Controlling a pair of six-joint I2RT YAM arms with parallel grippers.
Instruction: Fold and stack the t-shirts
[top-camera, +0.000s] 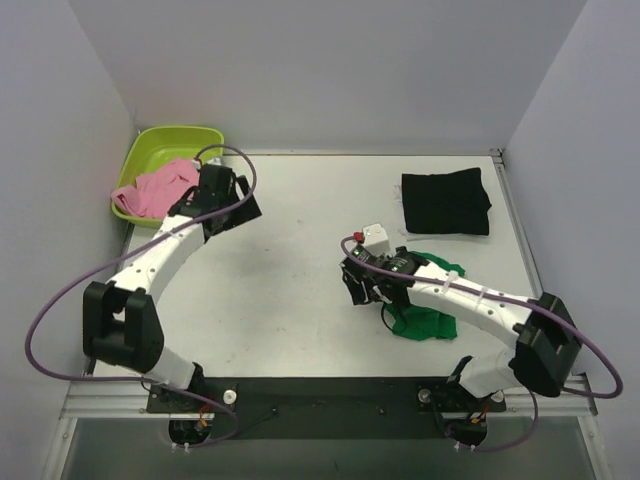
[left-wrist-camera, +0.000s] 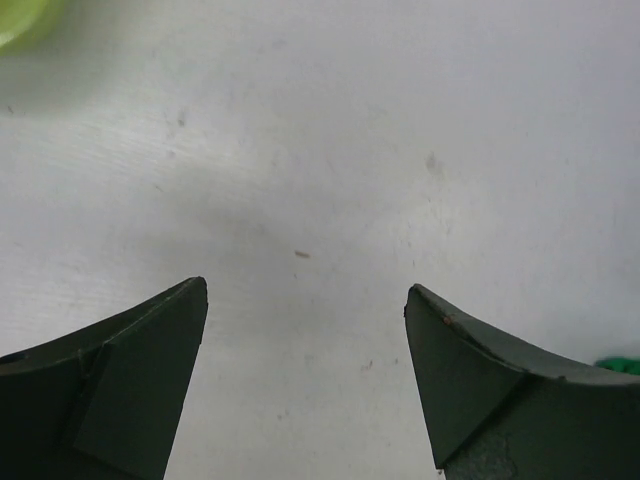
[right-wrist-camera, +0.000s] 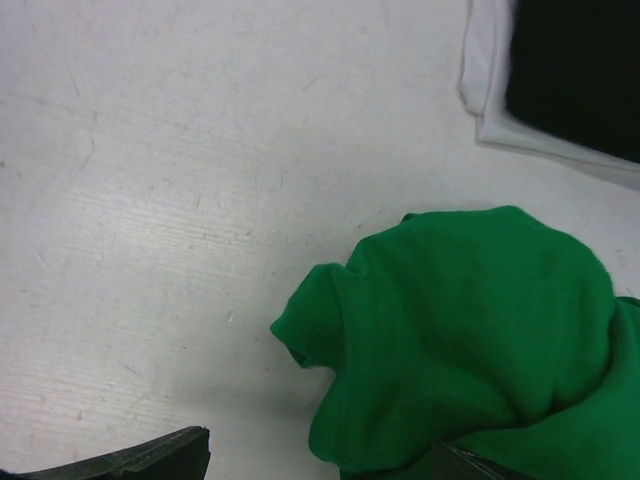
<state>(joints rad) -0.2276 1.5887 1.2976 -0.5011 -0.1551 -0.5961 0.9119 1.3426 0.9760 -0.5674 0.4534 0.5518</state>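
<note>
On the white bench (top-camera: 300, 300) the three shirts lie well apart. The black cloth t-shirt (top-camera: 446, 202) lies folded into a flat rectangle at the far right, and the right wrist view shows a strip of white material (right-wrist-camera: 480, 90) along its edge; what that is cannot be told. The pink cloth t-shirt (top-camera: 155, 192) is heaped, unfolded, in the lime-green plastic tub (top-camera: 150, 140) at the far left corner and spills over its near rim. The bright green cloth t-shirt (top-camera: 420, 322) is crumpled in a mound on the near right of the bench, partly under the right arm (top-camera: 470, 295). The right jaws stand wide apart low over the bench, and a bulge of the green cloth lies against the inner side of one finger (right-wrist-camera: 480, 468); they are not closed on it. The left arm (top-camera: 160, 255) reaches toward the tub, and the left jaws, just beside it, are spread wide over bare bench with nothing between them.
</note>
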